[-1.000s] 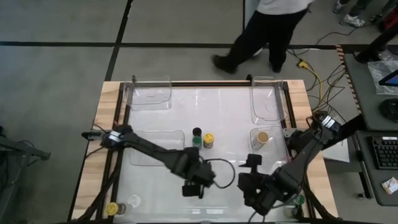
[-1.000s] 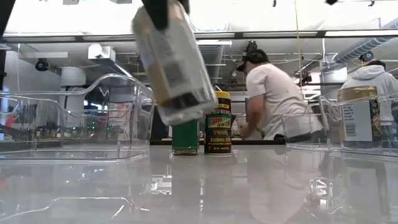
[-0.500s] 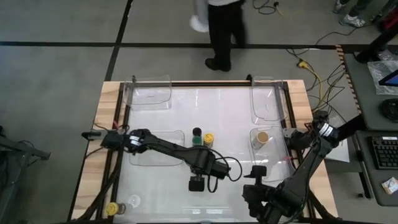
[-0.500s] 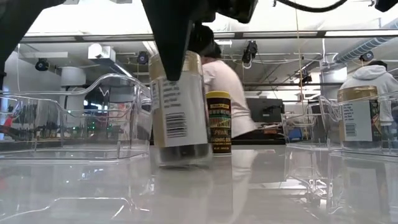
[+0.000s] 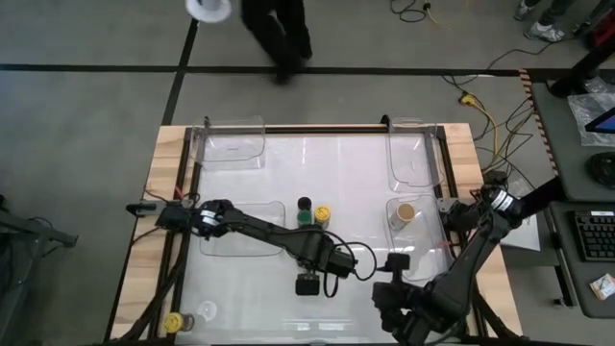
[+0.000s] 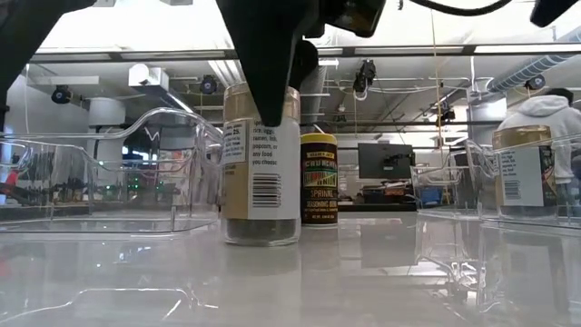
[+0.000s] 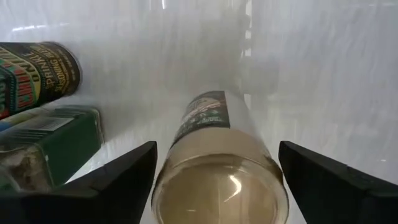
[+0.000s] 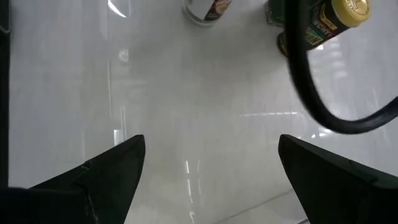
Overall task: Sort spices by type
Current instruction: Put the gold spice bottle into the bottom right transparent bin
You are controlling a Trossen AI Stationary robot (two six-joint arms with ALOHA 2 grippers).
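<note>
A clear spice jar with a tan lid (image 6: 261, 163) stands upright on its base, in the middle of the table toward the near edge. My left gripper (image 5: 307, 283) is over it, pointing down, opening around it; the left wrist view shows the jar (image 7: 221, 155) between the fingers. Just beyond it stand a black-lidded jar (image 5: 305, 204), a green jar (image 5: 304, 218) and a yellow-lidded jar (image 5: 323, 213). Another tan-lidded jar (image 5: 406, 211) sits in the right-hand clear tray. My right gripper (image 5: 387, 279) hangs open over bare table to the right of the jar between my left fingers. My left gripper is open around the jar at its lid end (image 7: 163, 186), one finger (image 7: 124, 171) on each side, coming from above and pointing down. The jar is upright with its base (image 6: 261, 238) on the table.
Clear trays sit at the far left (image 5: 231, 142), far right (image 5: 413, 159), middle left (image 5: 240, 231) and middle right (image 5: 396, 226). A yellow-lidded jar (image 5: 173, 322) stands at the near left corner. A black cable (image 8: 311, 93) loops between the grippers. A person walks beyond the far edge.
My left gripper came down and a little toward the table's right, bringing the jar from lifted and tilted to upright on the table. My right gripper drew back slightly toward the near edge. The person beyond the table walked leftward.
</note>
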